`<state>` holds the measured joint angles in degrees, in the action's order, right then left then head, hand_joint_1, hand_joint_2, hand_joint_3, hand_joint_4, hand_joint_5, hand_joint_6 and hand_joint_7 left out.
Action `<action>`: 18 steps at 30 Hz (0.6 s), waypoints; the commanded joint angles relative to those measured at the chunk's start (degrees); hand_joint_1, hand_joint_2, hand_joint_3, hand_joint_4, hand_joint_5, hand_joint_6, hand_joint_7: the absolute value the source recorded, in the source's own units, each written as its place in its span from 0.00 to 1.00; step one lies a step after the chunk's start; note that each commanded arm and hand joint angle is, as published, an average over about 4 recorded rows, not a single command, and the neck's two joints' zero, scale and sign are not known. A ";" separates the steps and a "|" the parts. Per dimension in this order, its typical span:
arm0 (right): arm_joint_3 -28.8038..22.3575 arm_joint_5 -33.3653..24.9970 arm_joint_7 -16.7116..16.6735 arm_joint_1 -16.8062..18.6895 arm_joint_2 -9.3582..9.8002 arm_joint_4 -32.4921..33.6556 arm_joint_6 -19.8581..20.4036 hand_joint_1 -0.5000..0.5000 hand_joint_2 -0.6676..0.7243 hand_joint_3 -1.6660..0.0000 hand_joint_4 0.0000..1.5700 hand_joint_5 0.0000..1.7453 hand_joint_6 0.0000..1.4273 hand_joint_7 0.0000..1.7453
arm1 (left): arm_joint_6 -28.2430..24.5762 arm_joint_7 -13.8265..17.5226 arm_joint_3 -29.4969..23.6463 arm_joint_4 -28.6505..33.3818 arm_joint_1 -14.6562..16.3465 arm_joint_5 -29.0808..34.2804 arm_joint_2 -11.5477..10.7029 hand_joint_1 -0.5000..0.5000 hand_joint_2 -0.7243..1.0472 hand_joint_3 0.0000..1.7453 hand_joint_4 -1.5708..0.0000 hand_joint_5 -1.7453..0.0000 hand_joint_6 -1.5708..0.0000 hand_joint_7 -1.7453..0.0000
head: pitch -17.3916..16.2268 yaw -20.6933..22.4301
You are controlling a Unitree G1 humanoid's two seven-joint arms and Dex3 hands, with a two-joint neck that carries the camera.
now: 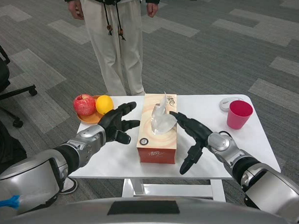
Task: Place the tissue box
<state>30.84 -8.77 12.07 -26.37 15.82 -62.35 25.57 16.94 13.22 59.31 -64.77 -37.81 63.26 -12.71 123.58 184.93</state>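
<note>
The tissue box (157,129) is a long orange-brown carton with a paler top panel, and a white tissue stands up crumpled from its slot. It lies flat near the middle of the white table (112,160), its short end toward the robot. The left hand (118,124) hovers just left of the box, fingers spread apart and holding nothing; whether its fingertips touch the carton's side cannot be told. The right hand (194,137) is just right of the box, fingers spread and pointing toward it, also empty, apart from the carton. A small round mark sits on the box's near top corner and there is print on the near end face, both too small to read.
</note>
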 commanded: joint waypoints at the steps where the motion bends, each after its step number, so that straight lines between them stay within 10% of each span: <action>1: -1.83 0.09 -0.31 -0.70 0.29 0.01 0.42 0.42 0.59 0.90 0.00 0.06 0.00 0.00 | -0.33 0.32 -1.08 -0.27 -0.84 0.20 -0.47 1.00 0.10 0.04 1.00 0.53 1.00 0.88 | 0.00 0.08; 18: -9.26 0.42 0.06 0.97 1.67 1.18 0.62 0.39 0.59 0.90 0.00 0.06 0.00 0.00 | -0.20 1.46 -9.69 1.97 1.64 -0.51 -2.89 1.00 0.10 0.05 1.00 0.53 1.00 0.88 | 0.26 0.28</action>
<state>22.73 -8.36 12.24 -25.84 17.04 -61.87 25.64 16.72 14.24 51.05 -62.92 -36.84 62.93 -14.33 123.80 185.17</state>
